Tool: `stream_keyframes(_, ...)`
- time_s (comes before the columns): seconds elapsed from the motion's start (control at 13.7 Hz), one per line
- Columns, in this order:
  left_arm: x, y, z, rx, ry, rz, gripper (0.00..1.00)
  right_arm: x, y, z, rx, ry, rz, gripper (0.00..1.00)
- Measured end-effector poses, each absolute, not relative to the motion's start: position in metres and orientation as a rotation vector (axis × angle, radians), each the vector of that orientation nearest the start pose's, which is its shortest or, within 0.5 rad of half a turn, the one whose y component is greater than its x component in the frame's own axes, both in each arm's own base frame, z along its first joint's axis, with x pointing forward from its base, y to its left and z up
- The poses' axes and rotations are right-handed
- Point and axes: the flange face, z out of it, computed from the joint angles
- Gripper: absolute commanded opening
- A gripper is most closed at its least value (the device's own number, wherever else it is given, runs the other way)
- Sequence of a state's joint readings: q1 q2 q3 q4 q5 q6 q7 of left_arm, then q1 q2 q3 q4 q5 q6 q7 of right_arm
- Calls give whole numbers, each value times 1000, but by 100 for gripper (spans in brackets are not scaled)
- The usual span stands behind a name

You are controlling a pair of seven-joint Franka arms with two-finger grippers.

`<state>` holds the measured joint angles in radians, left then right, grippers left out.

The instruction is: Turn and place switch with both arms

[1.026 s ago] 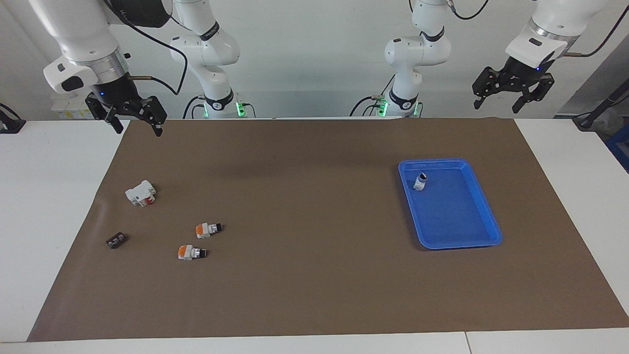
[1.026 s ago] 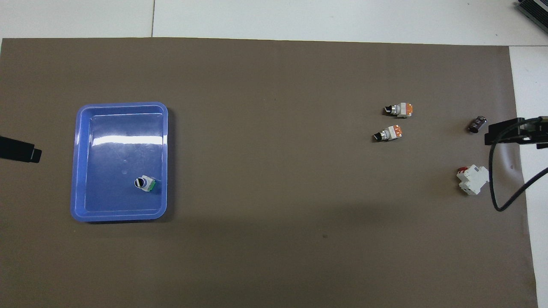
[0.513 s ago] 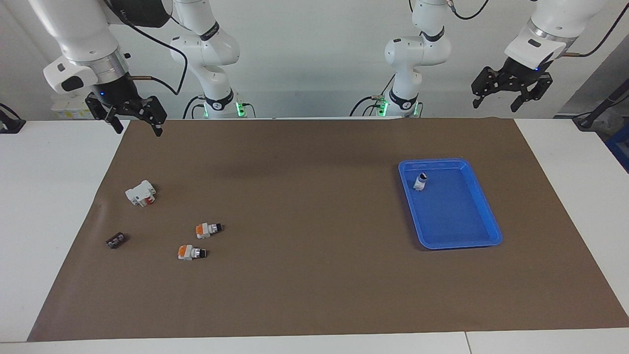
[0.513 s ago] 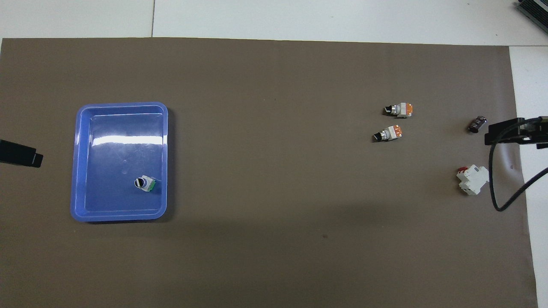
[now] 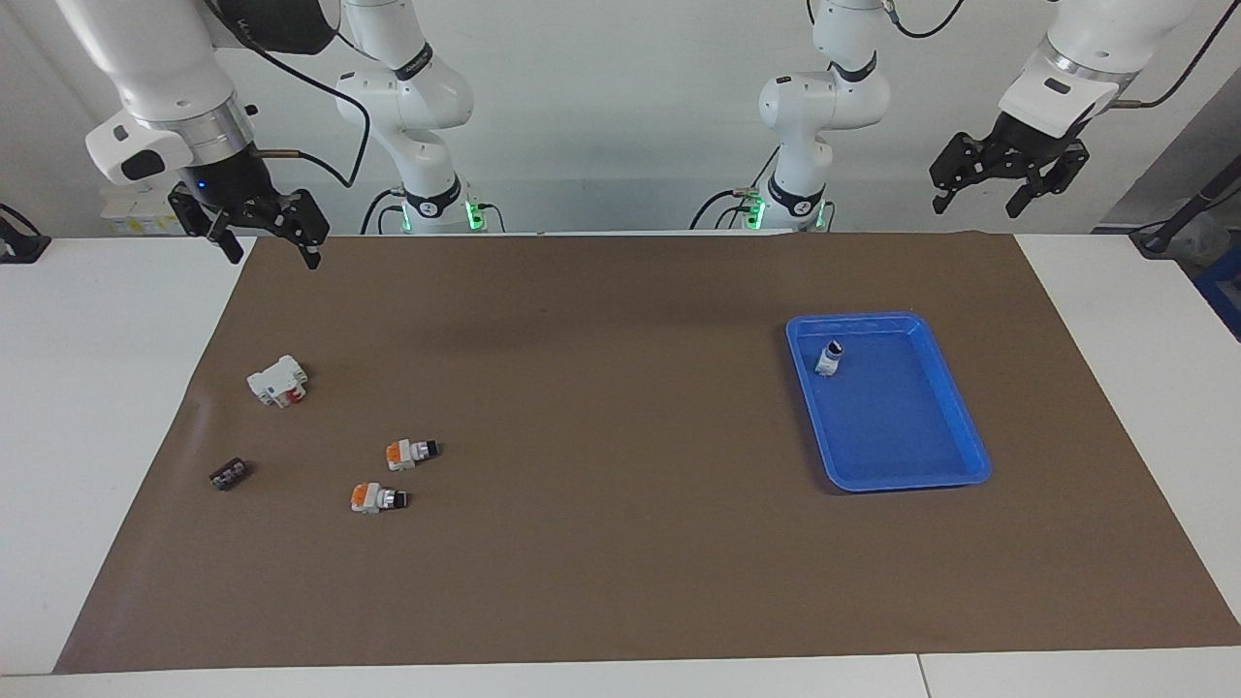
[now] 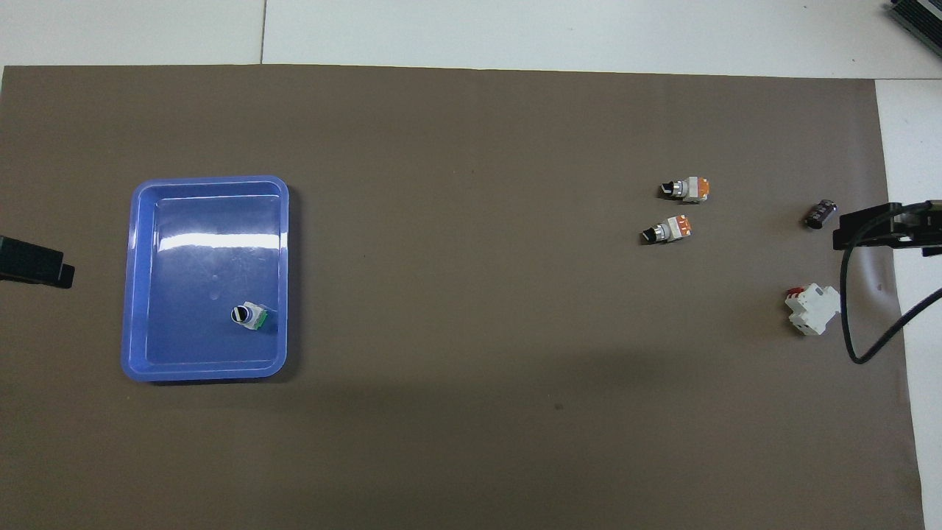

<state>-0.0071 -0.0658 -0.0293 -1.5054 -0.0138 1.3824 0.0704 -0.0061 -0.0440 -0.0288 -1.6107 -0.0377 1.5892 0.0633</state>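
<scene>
Left gripper (image 5: 997,186) has held practically still since a second ago; nothing else shifted either. Both grippers empty, jaws apart. Right gripper (image 5: 262,231) hangs at upper left, over the mat's corner. Switch (image 5: 828,358) stands in the blue tray (image 5: 955,475), knob up, in the tray's corner nearest the robots, right of centre in frame. Placement looks done. Judgement: to finish well, retreat both arms clear of the tray without brushing it, and leave the two orange switches (image 5: 411,452) on the counter untouched.
</scene>
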Motion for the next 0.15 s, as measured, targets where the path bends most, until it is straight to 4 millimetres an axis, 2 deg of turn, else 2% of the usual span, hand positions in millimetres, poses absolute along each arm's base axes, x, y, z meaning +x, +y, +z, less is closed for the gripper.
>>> stream_keyframes(0.15,513,-21,673,-3148,166,92,100,542,-23,632,-3174,155,-37,100)
